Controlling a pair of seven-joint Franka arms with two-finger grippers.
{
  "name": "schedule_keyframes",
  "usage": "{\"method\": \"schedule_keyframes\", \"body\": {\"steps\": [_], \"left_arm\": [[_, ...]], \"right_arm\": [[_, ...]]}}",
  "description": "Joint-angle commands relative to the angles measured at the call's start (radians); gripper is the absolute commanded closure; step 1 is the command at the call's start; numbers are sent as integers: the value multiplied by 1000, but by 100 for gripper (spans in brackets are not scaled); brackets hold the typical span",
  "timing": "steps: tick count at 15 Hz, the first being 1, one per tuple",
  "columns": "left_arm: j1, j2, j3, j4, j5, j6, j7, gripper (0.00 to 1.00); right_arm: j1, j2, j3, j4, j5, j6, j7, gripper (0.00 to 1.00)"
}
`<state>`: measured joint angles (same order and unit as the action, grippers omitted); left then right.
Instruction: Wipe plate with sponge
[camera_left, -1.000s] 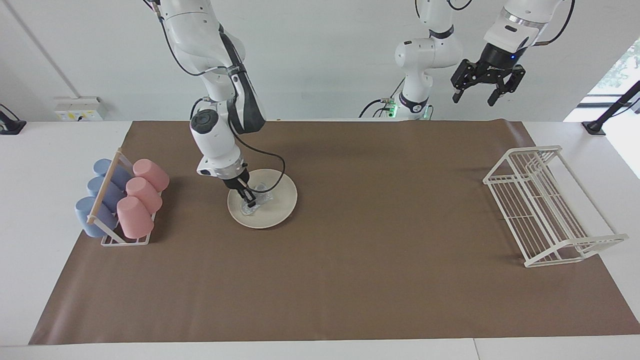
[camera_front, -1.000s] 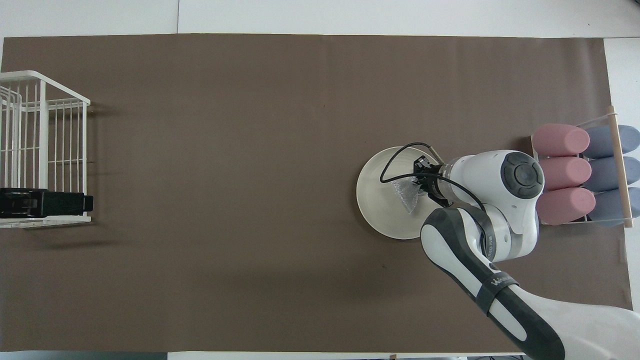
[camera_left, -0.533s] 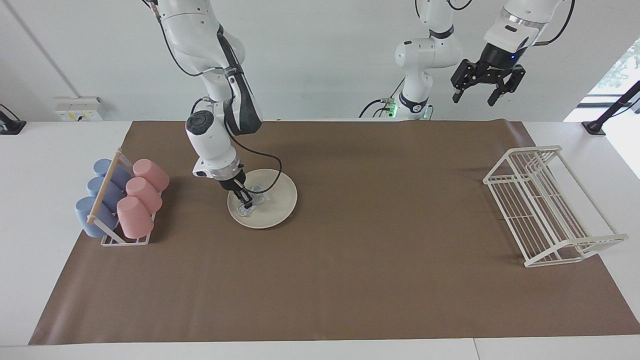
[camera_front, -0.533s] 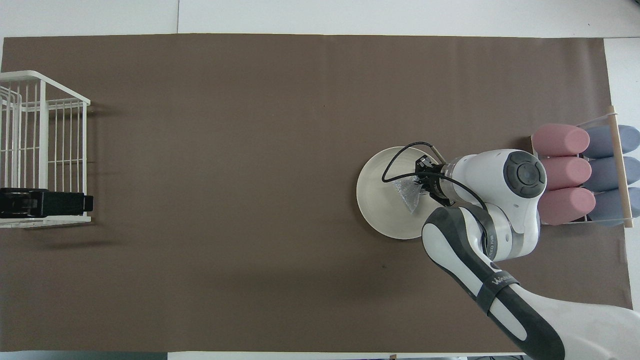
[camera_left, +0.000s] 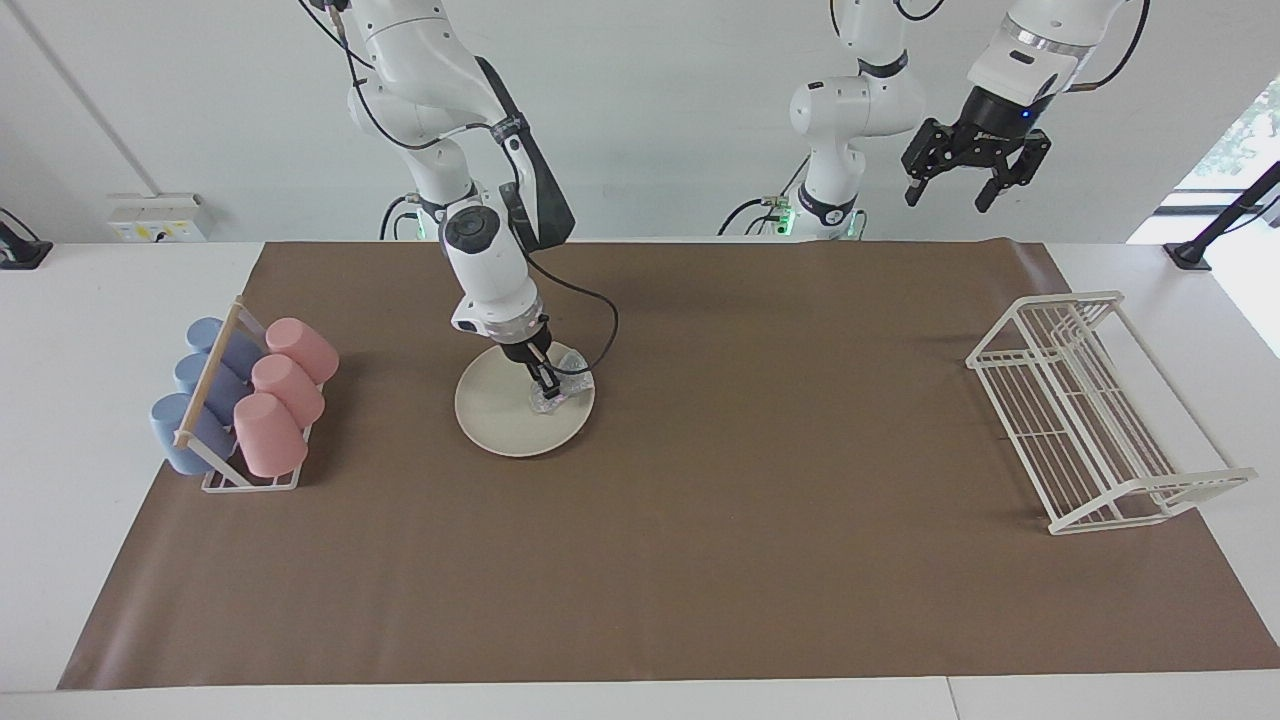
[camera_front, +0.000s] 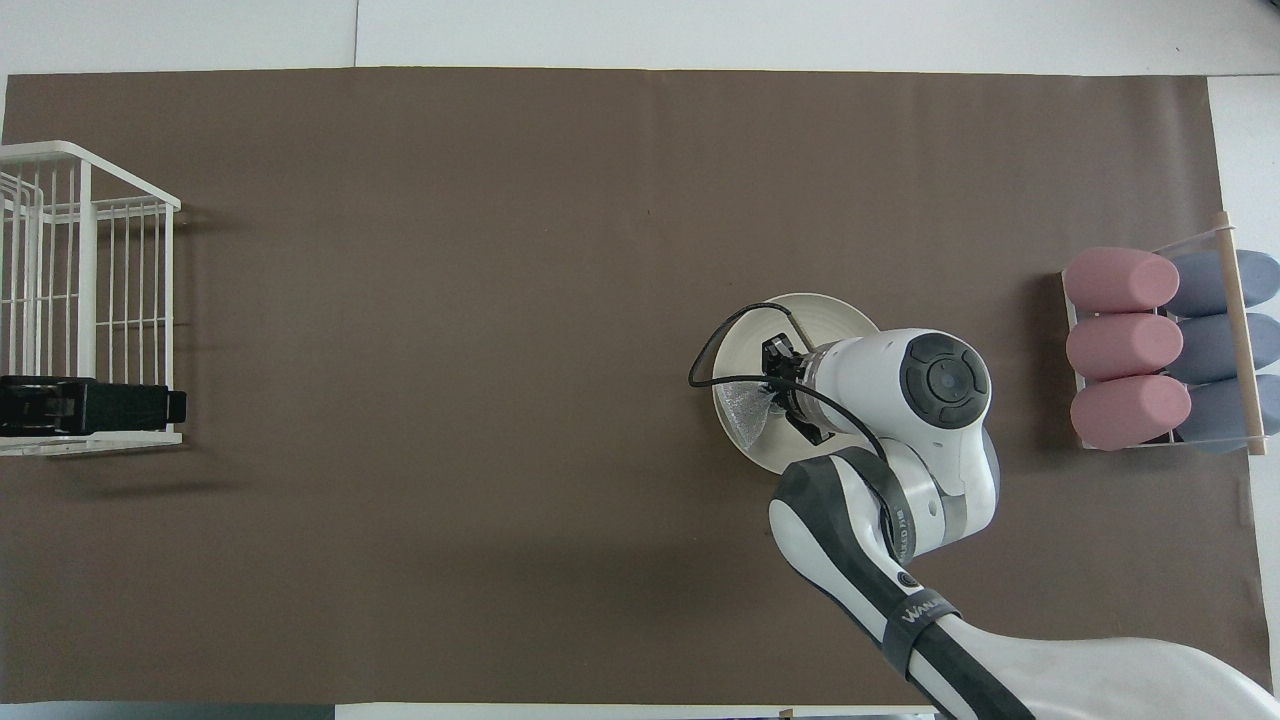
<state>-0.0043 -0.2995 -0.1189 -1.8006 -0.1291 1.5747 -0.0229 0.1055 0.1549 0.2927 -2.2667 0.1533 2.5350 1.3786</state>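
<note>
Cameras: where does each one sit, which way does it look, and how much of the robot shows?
Facing view: high across the table, looking at the robots; both arms show, the right gripper shut on the sponge on the plate, the left gripper open, waiting above the table's edge.
Overhead view: above the robots' end, looking steeply down; right arm and left gripper show.
Shared: plate, sponge, cups, wire rack.

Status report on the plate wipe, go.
Right gripper shut on sponge, pressing it on plate at the edge toward the left arm's end. Left gripper open, raised, waiting near its base. Nothing in the way.
</note>
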Motion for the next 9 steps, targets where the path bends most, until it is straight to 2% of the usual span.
{"method": "schedule_keyframes", "body": {"steps": [1,6,7,9], "left_arm": [[7,-7,-4,4,19,-15,-11,0],[7,-13,-2,-2,13,-33,-8,0],[7,-15,8,-13,-12,-33,-9,0],[7,-26,79,-34,-165,-36,-11,0]], "right_arm": [[-12,2,6,42,6,-33,13,100],[45,-81,9,297,6,-466,210,100],[57,-87,9,340,6,-516,252,100],[75,-90,9,409,5,-577,312,100]]}}
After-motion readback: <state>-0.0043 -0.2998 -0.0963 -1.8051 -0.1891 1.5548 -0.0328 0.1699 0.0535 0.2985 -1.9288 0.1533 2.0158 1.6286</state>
